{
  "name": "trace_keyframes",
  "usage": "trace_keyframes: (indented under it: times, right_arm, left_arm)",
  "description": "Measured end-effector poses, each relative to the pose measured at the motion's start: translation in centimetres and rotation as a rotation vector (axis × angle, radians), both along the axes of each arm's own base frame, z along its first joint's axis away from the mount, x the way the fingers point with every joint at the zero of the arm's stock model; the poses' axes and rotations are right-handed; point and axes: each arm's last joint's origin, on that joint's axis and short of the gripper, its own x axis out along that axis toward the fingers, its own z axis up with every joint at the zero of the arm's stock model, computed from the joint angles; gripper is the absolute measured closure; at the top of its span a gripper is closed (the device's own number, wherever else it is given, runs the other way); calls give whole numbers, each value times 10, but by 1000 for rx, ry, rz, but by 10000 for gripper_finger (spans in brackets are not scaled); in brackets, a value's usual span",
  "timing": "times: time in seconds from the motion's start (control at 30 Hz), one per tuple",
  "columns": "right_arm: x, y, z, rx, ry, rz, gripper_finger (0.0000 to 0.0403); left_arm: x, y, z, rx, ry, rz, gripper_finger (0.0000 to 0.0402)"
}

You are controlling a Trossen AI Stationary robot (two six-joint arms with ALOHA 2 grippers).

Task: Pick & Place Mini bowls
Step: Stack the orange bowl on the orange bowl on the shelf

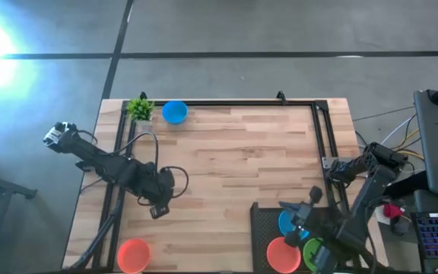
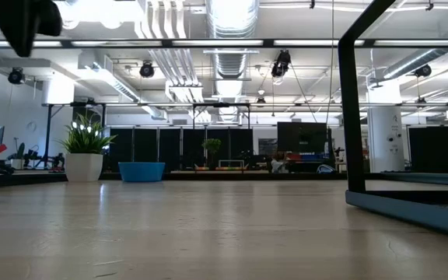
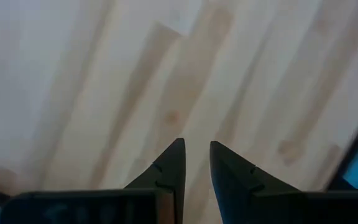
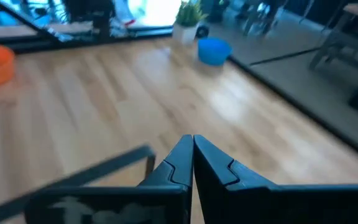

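Right end effector (image 1: 301, 223) closed, empty over tray bowls (image 1: 284, 255); descending closed risks knocking them; left end effector (image 3: 196, 163) slightly apart

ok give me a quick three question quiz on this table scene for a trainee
1. True or false: the blue bowl at the table's far edge sits beside the potted plant.
2. Multiple choice: the bowls in the dark tray near the right gripper are A) blue, orange and green; B) three orange; C) blue only.
3. Fill in: the left gripper hangs over bare wood with its fingers slightly ____, holding nothing.

Key
1. True; they stand side by side at the far left corner.
2. A: a blue tray bowl, an orange tray bowl and a green tray bowl show there.
3. apart.
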Motion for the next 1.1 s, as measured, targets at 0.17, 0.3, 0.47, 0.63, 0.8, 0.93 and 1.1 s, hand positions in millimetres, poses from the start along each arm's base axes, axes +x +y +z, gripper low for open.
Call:
trace_keyframes:
  times: [0.17,0.3,0.47,0.63,0.8,0.93,1.1]
  right_arm:
    - [14,-12,1,-52,8,-37,394]
    - [20,-18,2,-61,17,-56,394]
    - [18,-21,8,-50,8,-55,394]
    - [14,-26,17,-31,-3,-49,394]
    - [8,-33,29,10,-14,-46,394]
    - [5,-37,35,40,-29,-46,394]
    - [3,-39,38,83,-8,-47,394]
  left_arm:
    - [-5,-12,-1,-43,20,-78,331]
    - [-17,-30,-1,-29,18,-250,331]
    - [-38,-62,-6,16,-24,-489,331]
    - [-56,-88,-23,0,-99,-616,331]
    - [-66,-104,-42,-59,-167,-670,331]
    - [-71,-107,-58,-74,-175,-681,331]
    - [-77,-102,-77,-46,-129,-691,331]
